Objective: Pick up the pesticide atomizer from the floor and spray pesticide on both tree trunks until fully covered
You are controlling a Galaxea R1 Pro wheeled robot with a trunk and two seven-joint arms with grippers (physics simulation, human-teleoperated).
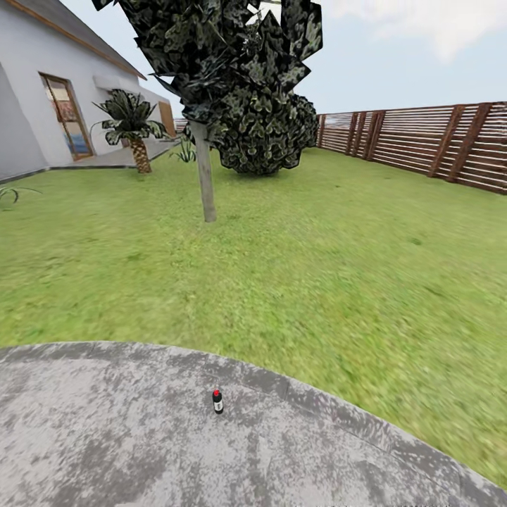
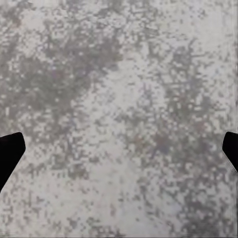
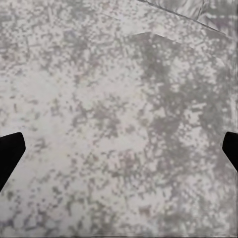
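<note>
Grey stone paving (image 1: 105, 436) lies nearest, with a small bottle (image 1: 217, 401) standing upright on it.

At far left stands a house (image 1: 42, 91), then a palm (image 1: 134, 130), then a tree (image 1: 239, 84) with a pale bare trunk (image 1: 205, 176) on the lawn (image 1: 317, 267), well beyond the bottle; a slatted wooden fence (image 1: 436, 141) runs along the right. Left end effector (image 2: 119, 148) and right end effector (image 3: 119, 148) both hang spread wide over mottled stone, holding nothing.

Pesticide atomizer (image 1: 217, 401) upright on stone paving (image 1: 105, 436), lawn (image 1: 296, 267) beyond. Farther back, tree trunk (image 1: 205, 176) left of bush (image 1: 267, 137); house (image 1: 49, 91) far left, fence (image 1: 436, 141) right.
</note>
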